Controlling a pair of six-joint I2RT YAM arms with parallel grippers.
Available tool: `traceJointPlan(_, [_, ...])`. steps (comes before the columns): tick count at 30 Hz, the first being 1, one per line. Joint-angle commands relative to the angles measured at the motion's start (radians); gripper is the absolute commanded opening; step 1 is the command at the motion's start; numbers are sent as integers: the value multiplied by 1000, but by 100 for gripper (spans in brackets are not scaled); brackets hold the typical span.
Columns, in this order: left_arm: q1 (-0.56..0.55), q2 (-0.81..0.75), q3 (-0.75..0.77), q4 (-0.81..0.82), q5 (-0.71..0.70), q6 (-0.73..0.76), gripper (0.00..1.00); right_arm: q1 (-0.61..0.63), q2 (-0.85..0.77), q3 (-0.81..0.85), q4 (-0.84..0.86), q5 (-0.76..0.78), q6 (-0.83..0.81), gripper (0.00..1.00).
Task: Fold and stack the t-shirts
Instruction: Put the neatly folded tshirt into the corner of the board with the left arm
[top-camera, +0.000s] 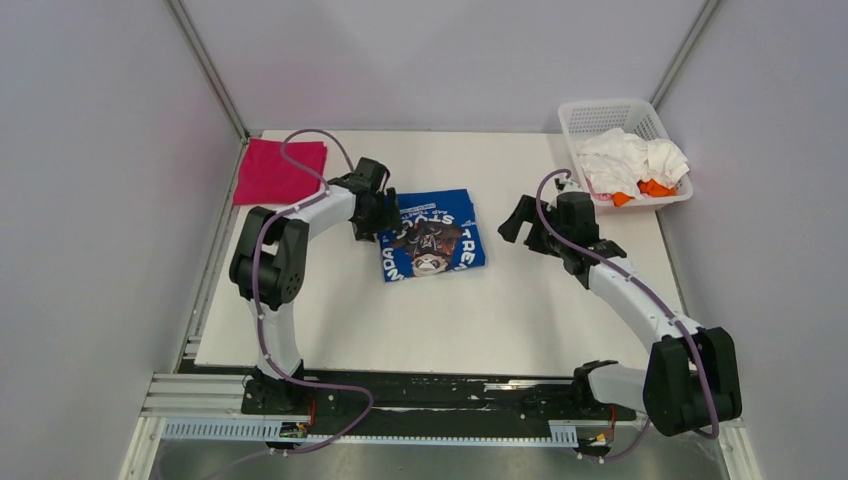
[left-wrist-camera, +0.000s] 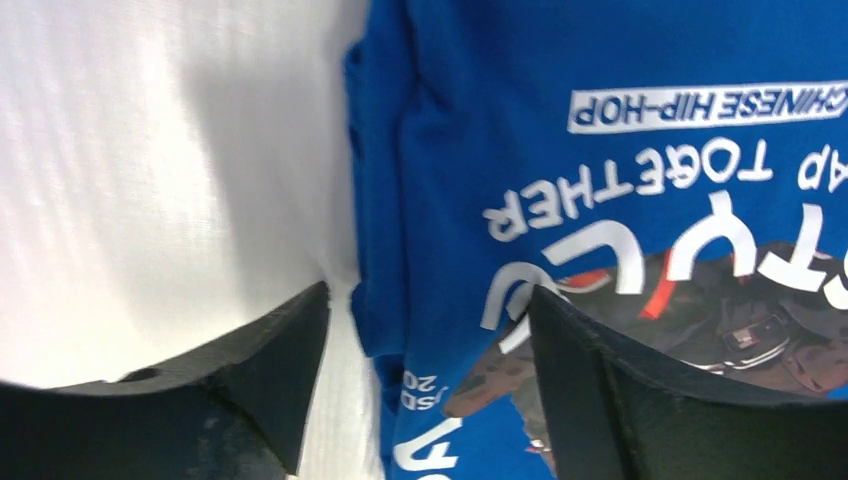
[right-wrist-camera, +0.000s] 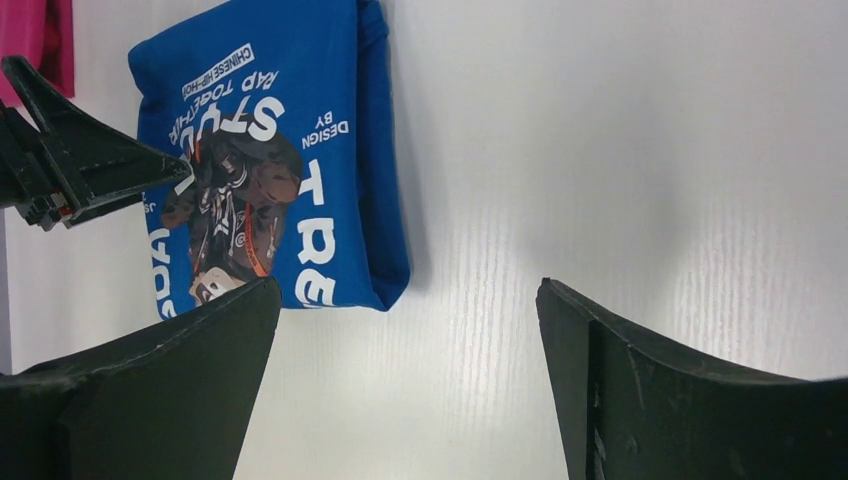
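Two shirts lie on the desk (top-camera: 500, 310). The blue shirt (top-camera: 432, 234) is folded mid-desk, print up. The pink shirt (top-camera: 280, 170) is folded at the far-left corner, well apart from it. My left fingers (top-camera: 386, 216) are spread and straddle the blue shirt's left edge, one over cloth, one over bare desk, pinching nothing. My right fingers (top-camera: 520, 222) are spread wide over bare desk, right of the blue shirt. White shirts (top-camera: 630, 160) and an orange shirt (top-camera: 650, 188) sit crumpled in the basket (top-camera: 600, 104), far right.
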Motion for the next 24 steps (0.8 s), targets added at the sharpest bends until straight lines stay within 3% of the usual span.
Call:
traceJointPlan(1, [-81, 69, 12, -37, -80, -72, 75, -7, -63, -26, -33, 87, -19, 100])
traceJointPlan(5, [-118, 166, 105, -109, -153, -107, 52, -7, -74, -30, -37, 132, -26, 100])
traceJointPlan(7, [-128, 223, 183, -168, -193, -107, 34, -10, -73, -33, -38, 148, -28, 100])
traceJointPlan(8, [-133, 256, 209, -211, -212, -105, 15, -11, -73, -36, -37, 149, -31, 100])
traceJointPlan(10, [-134, 292, 297, -297, -336, -92, 0, -10, -72, -38, -37, 196, -37, 100])
traceJointPlan(15, [-128, 289, 492, -407, -646, 70, 0, -13, -75, -43, -24, 229, -53, 100])
traceJointPlan(18, [-94, 262, 522, -324, -826, 276, 0, -12, -84, -47, -20, 264, -61, 100])
traceJointPlan(24, [25, 214, 526, -94, -927, 611, 0, -13, -104, -59, -11, 319, -73, 100])
